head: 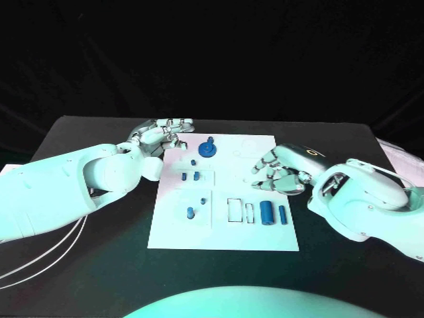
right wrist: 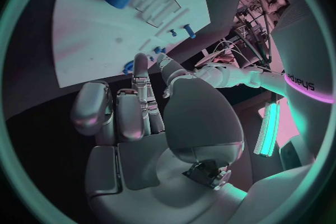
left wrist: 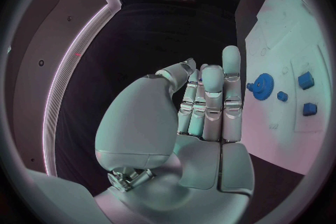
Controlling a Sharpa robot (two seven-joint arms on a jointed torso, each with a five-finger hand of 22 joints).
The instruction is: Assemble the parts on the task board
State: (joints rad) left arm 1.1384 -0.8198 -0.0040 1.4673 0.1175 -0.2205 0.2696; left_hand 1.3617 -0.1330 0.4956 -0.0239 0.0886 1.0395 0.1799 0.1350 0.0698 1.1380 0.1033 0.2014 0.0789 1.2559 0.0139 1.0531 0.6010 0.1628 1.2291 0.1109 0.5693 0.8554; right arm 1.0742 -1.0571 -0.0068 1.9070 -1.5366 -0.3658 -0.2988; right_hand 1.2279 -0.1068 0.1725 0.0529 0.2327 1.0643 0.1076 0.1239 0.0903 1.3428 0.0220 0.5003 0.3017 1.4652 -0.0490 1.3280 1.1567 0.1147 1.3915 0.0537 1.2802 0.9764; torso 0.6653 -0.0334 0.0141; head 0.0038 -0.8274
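**Both hands poised at the board, nothing held**

A fumbled pickup is the main risk: the blue gear point(head: 208, 148) is small and flat on the task board point(head: 269, 238), and it could be nudged out of place if the left hand point(head: 160, 134) closes off-centre. The 2 blue cylinders point(head: 273, 213) could likewise be rolled aside by the right hand point(head: 281, 171).

The gear lies near the board's far edge, just beside the left hand's fingertips point(left wrist: 231, 56) and apart from them. The left hand's fingers are held straight and close together, with nothing gripped. The right hand hovers over the board's right side with fingers curled; nothing appears to be held, though its palm is hidden.
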